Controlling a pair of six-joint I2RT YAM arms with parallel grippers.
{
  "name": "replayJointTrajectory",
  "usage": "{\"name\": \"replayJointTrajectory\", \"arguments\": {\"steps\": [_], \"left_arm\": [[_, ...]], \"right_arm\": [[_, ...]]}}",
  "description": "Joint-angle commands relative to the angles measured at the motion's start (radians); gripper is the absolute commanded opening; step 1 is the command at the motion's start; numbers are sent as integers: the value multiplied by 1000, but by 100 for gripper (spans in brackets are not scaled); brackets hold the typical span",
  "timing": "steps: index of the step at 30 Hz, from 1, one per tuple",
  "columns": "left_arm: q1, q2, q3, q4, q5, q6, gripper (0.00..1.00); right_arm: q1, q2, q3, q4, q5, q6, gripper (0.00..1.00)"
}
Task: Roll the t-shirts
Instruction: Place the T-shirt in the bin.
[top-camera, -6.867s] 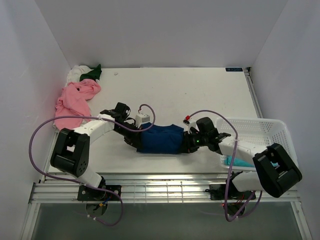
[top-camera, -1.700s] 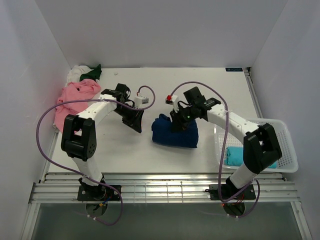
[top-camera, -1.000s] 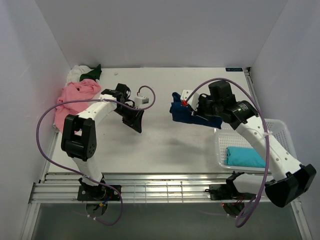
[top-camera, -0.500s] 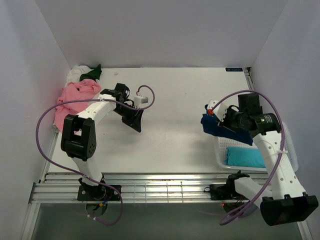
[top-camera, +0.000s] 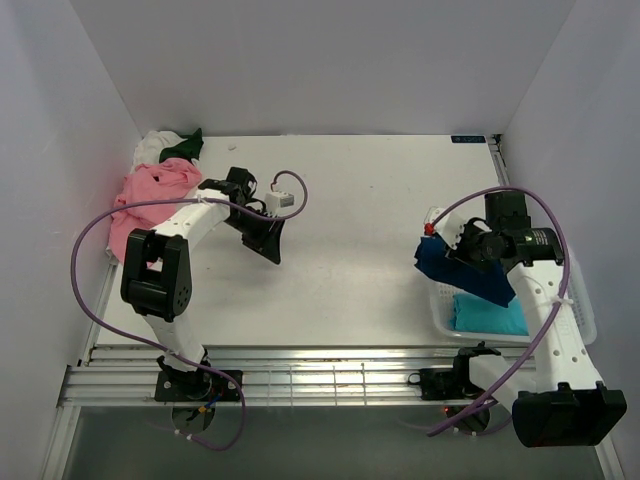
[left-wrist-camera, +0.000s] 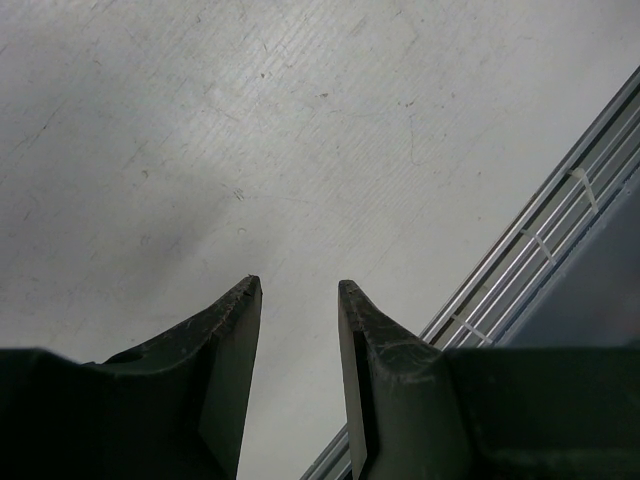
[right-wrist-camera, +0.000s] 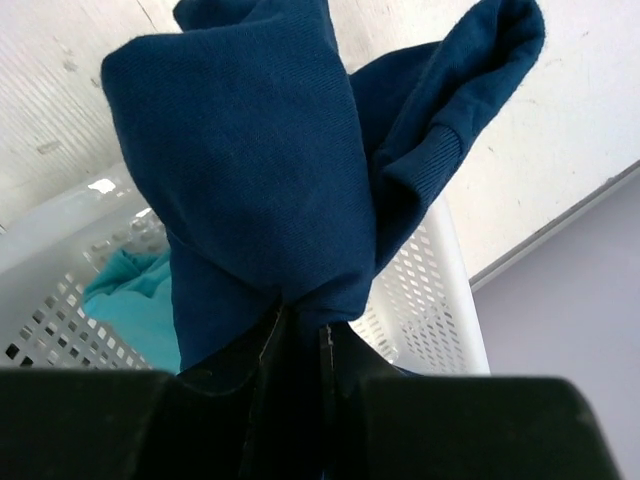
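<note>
Cloth of the navy t-shirt (right-wrist-camera: 250, 170) bulges in soft, lumpy folds from the right gripper (right-wrist-camera: 300, 325) clamped on it. Over scuffed tabletop (left-wrist-camera: 300, 120) the left gripper (left-wrist-camera: 298, 288) gapes.

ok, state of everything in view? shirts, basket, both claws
navy t-shirt: bunched, gripped, hanging over the basket's edge
teal t-shirt: compact bundle, lying in the basket
basket: upright at the table's right edge
pink t-shirt: crumpled, far-left corner
white t-shirt: crumpled behind the pink one
dark green t-shirt: crumpled beside the white one
left claw: open, empty, over the table
right claw: shut on the navy t-shirt
</note>
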Motion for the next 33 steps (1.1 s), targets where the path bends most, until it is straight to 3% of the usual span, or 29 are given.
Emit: {"name": "replayJointTrajectory", "arguments": {"steps": [1,6,21,29,33], "left_arm": [[11,-42,-16,18,38,17,47],[21,-45,-25,26,35,25,47],[29,-29,-19,33,27,22,47],[31,-28,-20,32,29,11,48],[31,-39,-22,32,26,6,48]], "right_arm": [[-22,2,-12,-39,104,-142,8],[-37,22,-97,15,128,-199,8],[-53,81,-75,112,298,-383,8],[-59,80,-170,191,158,-424,8],[-128,48,-204,182,57,-414,8]]}}
